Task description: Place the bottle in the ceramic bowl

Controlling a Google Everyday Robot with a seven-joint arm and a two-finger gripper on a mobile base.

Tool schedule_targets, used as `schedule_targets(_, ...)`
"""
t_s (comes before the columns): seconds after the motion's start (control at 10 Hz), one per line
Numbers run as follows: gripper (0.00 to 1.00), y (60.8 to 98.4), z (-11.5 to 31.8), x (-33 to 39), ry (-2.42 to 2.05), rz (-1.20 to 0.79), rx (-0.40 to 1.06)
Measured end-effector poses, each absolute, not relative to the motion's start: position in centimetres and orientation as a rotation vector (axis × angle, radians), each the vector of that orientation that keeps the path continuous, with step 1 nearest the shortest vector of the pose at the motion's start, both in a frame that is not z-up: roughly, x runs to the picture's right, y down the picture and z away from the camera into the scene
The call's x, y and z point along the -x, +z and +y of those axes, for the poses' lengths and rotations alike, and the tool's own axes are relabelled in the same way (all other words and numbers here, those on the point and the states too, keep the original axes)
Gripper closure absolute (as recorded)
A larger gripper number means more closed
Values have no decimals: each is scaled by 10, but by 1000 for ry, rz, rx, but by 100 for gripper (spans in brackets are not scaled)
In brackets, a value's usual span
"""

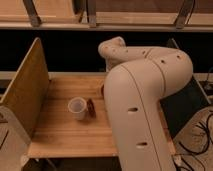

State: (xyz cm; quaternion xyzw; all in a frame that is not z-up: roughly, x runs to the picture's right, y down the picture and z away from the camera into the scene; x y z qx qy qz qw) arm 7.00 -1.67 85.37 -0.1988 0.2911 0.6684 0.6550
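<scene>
The big cream arm (137, 115) rises from the bottom edge and fills the right half of the view, bending over at the top and reaching down toward the far side of the wooden table (60, 132). The gripper is out of sight behind the arm. Left of the arm, a white cup (77, 108) stands upright on the table, with a small dark red thing (91, 107) just beside it. A sliver of the bowl's (103, 90) rim peeks out at the arm's edge. A wooden side panel (26, 87) stands at the left.
</scene>
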Motion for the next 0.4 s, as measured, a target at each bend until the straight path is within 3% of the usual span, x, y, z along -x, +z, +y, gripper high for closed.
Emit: schedule_targets(0.4, 20, 854, -17, -70, 1515, 661, 451)
